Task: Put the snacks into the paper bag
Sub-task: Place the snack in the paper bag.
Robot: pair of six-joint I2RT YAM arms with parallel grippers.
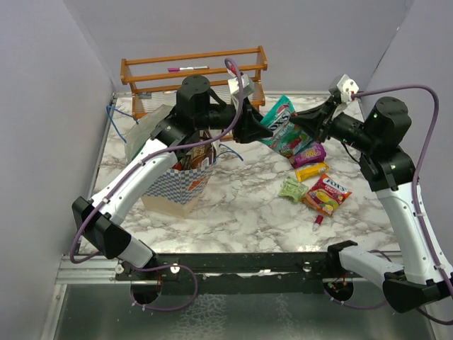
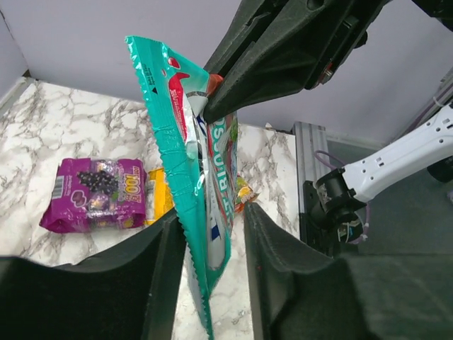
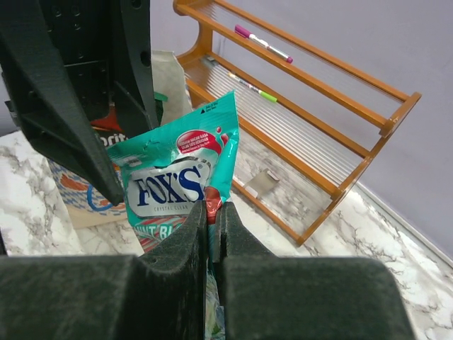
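Observation:
My right gripper (image 1: 303,125) (image 3: 212,207) is shut on the edge of a teal Fox's candy packet (image 1: 277,115) (image 3: 170,177) and holds it in the air at the back middle. My left gripper (image 1: 252,127) (image 2: 212,212) is open, and the packet (image 2: 180,142) hangs between its fingers. The checkered paper bag (image 1: 185,185) (image 3: 71,202) stands at the left under the left arm, with a red Doritos pack (image 3: 117,138) and other packets sticking out. On the table at the right lie a magenta pack (image 1: 309,154) (image 2: 92,195), a yellow pack (image 1: 311,171), a small light-green one (image 1: 291,188) and a red-yellow pack (image 1: 328,193).
A wooden rack (image 1: 195,71) (image 3: 318,85) stands at the back wall. The pale back side of the bag stands open. The held packet has a colourful printed front. A tiny red-pink cap-like object (image 1: 318,222) lies front right.

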